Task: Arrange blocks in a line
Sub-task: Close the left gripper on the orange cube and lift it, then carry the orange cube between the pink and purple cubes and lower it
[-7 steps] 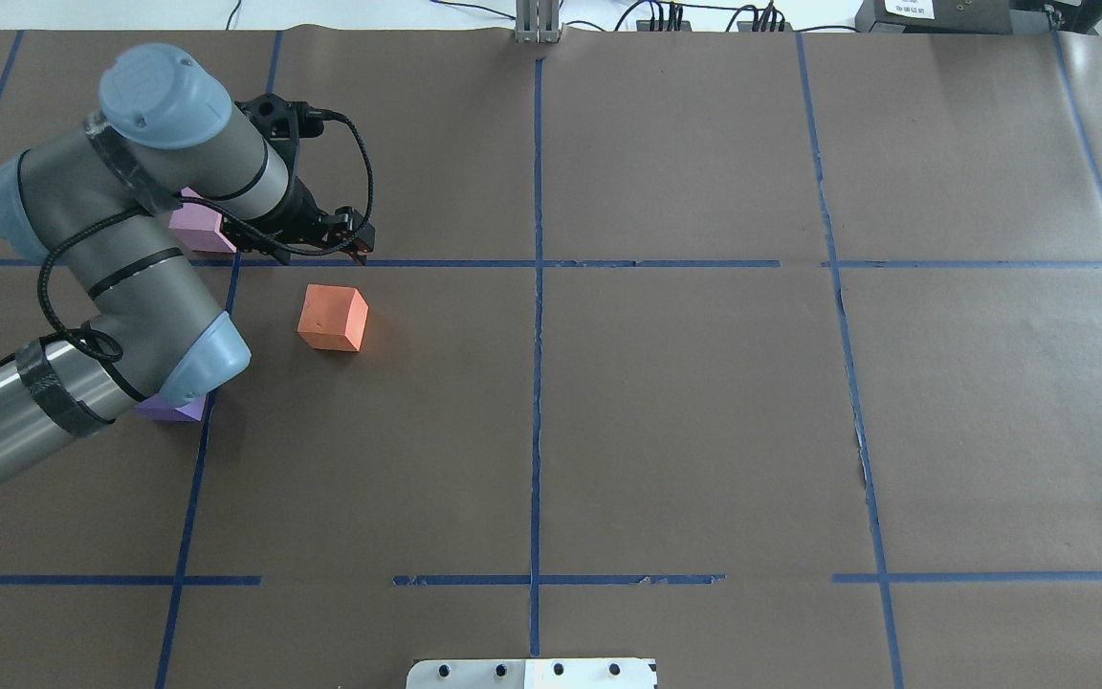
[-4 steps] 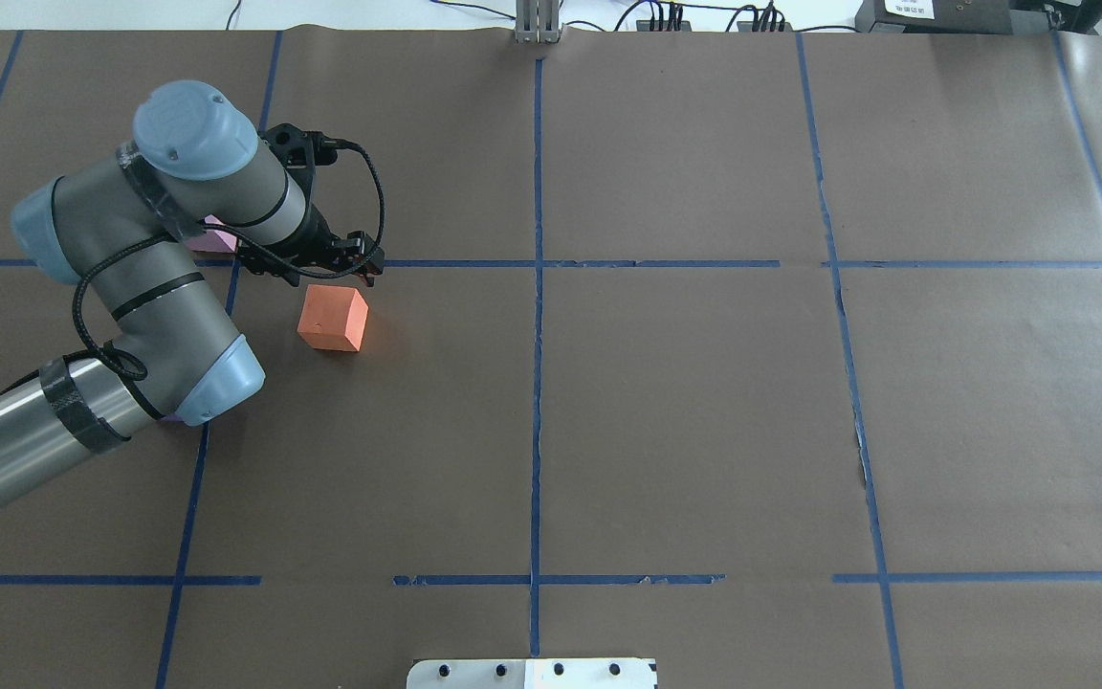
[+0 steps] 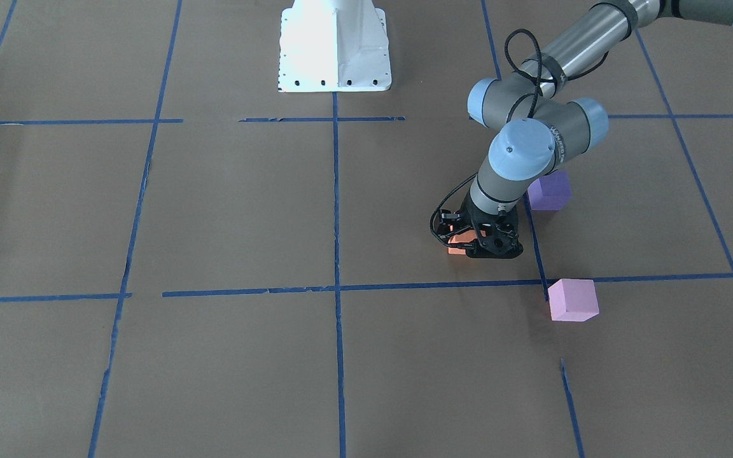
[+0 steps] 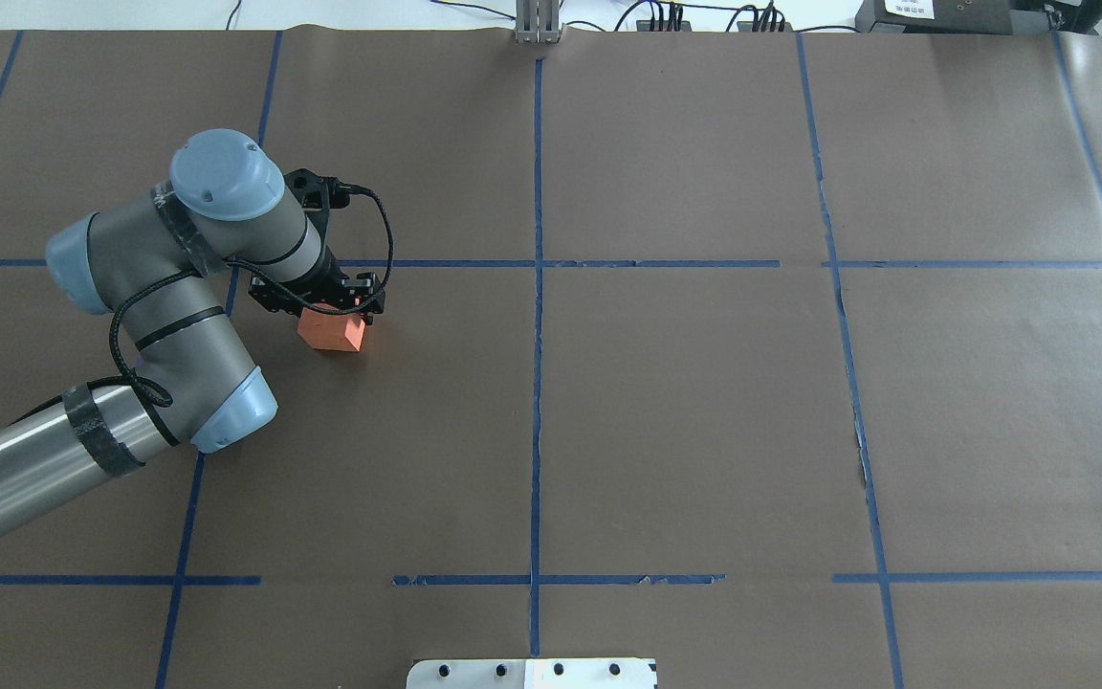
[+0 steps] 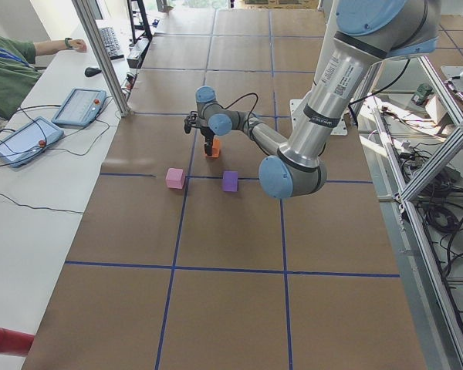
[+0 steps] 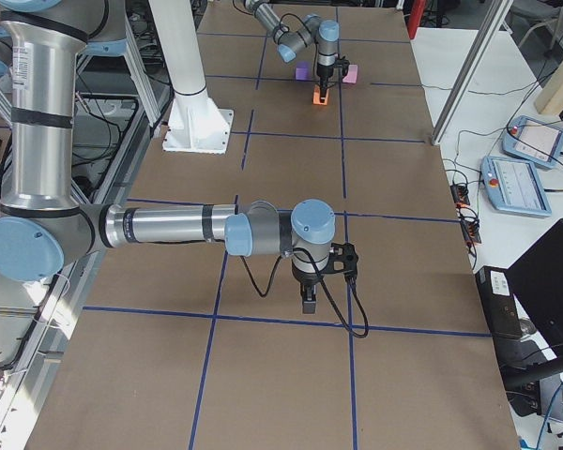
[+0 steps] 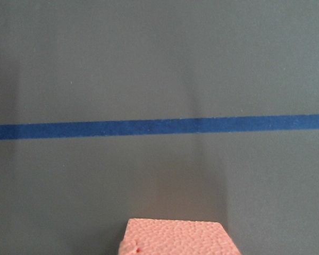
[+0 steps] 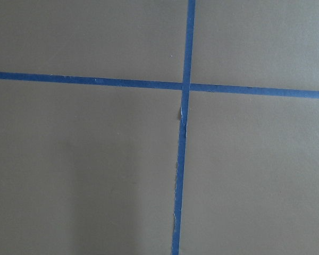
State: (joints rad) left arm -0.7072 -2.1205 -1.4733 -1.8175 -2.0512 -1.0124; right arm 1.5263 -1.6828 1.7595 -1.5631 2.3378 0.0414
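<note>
The orange block (image 4: pixel 333 332) lies left of centre on the brown table; it also shows in the front view (image 3: pixel 457 246) and at the bottom edge of the left wrist view (image 7: pixel 175 238). My left gripper (image 4: pixel 321 304) points down right over it, jaws open on either side, low above the table (image 3: pixel 485 247). The dark purple block (image 3: pixel 550 191) and the pale pink block (image 3: pixel 572 299) lie apart to its sides; my arm hides both in the overhead view. My right gripper (image 6: pixel 307 302) hangs over a tape crossing far away; I cannot tell its state.
Blue tape lines (image 4: pixel 536 383) divide the brown table paper into a grid. A white base plate (image 3: pixel 335 57) stands at the robot's side. An operator (image 5: pixel 8 65) and tablets (image 5: pixel 79 105) are at a white side table.
My left gripper moved from beside the pink block, across the blue tape line towards the robot, and came down over the orange block. The orange block has not moved.
</note>
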